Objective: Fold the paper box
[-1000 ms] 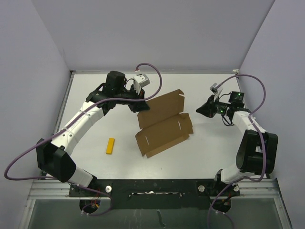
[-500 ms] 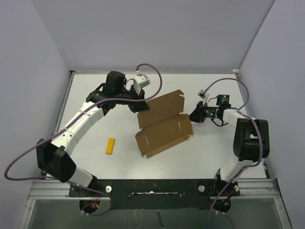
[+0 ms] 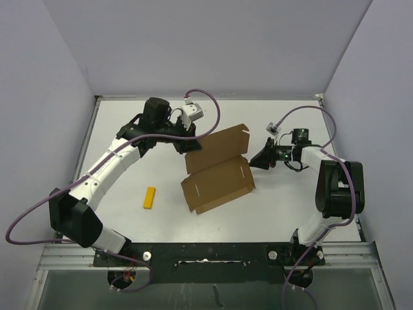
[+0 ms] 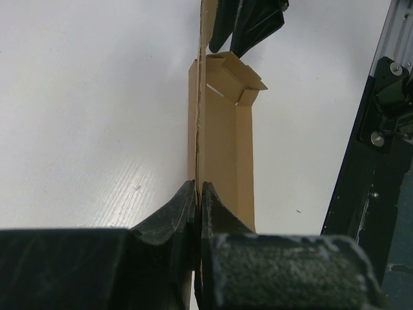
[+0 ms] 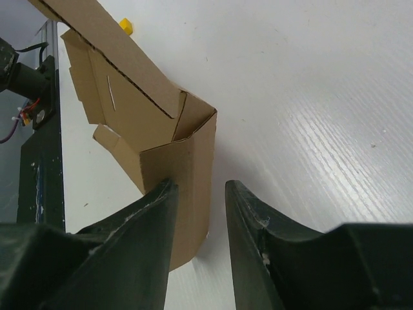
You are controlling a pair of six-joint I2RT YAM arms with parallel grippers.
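The paper box [image 3: 218,170] is a brown cardboard mailer lying mid-table, partly folded, with its back panel raised. My left gripper [image 3: 191,144] is shut on the upper left edge of the raised panel; in the left wrist view the cardboard edge [image 4: 199,129] runs between the closed fingers of the gripper [image 4: 198,187]. My right gripper [image 3: 255,161] is open at the box's right end. In the right wrist view the gripper [image 5: 200,187] has the box's folded side flap [image 5: 184,174] against its left finger [image 5: 151,213].
A small yellow bar [image 3: 150,197] lies on the white table left of the box, also seen in the right wrist view [image 5: 126,26]. The black front rail [image 3: 206,253] runs along the near edge. Grey walls enclose the table.
My right gripper has moved left from the table's right side up to the box's right end. The box has shifted slightly left. The left gripper has kept its hold.
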